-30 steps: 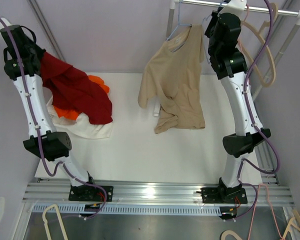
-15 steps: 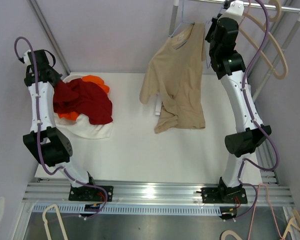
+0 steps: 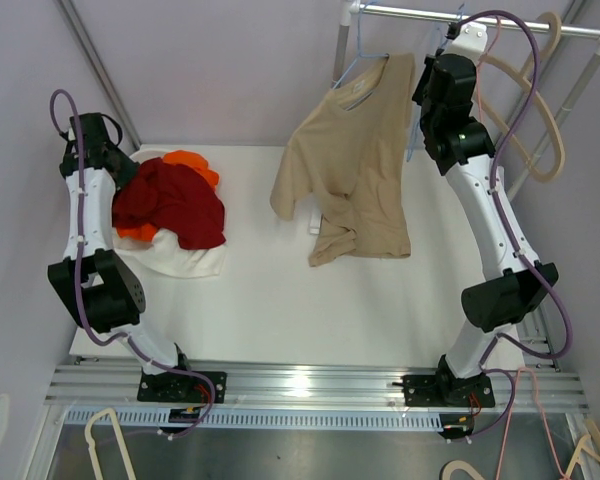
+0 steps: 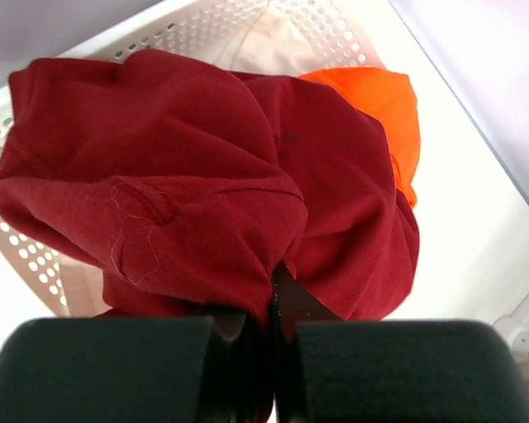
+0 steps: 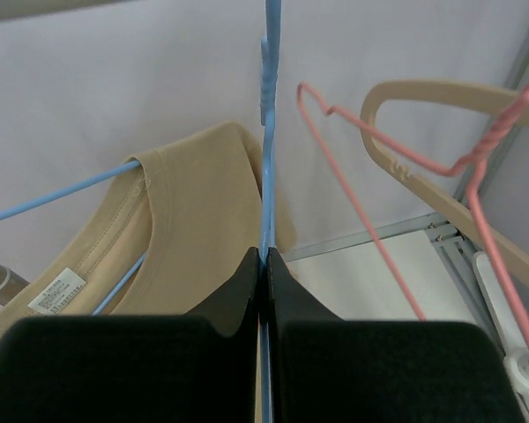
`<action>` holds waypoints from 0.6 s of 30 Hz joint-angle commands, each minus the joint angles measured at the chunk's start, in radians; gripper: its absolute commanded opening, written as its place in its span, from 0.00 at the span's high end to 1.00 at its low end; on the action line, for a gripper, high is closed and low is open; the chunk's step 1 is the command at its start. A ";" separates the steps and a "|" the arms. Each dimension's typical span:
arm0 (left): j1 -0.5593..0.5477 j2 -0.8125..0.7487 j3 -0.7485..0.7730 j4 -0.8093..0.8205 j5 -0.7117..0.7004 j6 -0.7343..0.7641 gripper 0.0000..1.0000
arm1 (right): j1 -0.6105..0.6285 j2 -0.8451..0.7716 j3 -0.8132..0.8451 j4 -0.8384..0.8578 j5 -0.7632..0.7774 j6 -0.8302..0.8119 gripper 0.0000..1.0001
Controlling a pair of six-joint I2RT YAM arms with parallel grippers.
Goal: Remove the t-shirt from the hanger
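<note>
At the rail (image 3: 500, 17), right hand (image 5: 265, 257) clamped on hanger (image 5: 266, 132), t-shirt (image 5: 194, 229) beside it, left hand (image 4: 273, 304) pinching red shirt (image 4: 203, 176).

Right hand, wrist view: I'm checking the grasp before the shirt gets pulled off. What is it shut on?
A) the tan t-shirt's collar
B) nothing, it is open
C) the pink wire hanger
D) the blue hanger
D: the right hand has its fingers pinched on the blue hanger, with the pink hanger off to one side and the tan t-shirt to the other.
</note>
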 commanded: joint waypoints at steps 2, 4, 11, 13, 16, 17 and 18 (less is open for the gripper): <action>-0.011 -0.011 -0.003 -0.001 0.046 -0.008 0.92 | -0.006 -0.054 0.006 0.052 0.036 -0.013 1.00; -0.011 -0.010 -0.014 0.004 0.060 -0.006 0.83 | -0.007 -0.059 0.003 0.047 0.036 -0.013 1.00; -0.011 0.009 -0.031 -0.027 0.151 0.000 0.26 | -0.007 -0.065 0.004 0.030 0.053 -0.007 1.00; -0.011 -0.005 -0.054 -0.020 0.166 -0.003 0.22 | -0.007 -0.071 0.001 0.026 0.061 -0.005 1.00; -0.016 -0.007 -0.064 -0.033 0.183 0.001 0.00 | -0.007 -0.088 -0.022 0.033 0.067 -0.010 1.00; -0.016 -0.010 -0.055 -0.052 0.183 0.004 0.01 | -0.007 -0.095 -0.032 0.036 0.070 -0.011 1.00; -0.019 -0.013 -0.057 -0.059 0.183 0.003 0.01 | -0.007 -0.099 -0.036 0.038 0.072 -0.011 0.99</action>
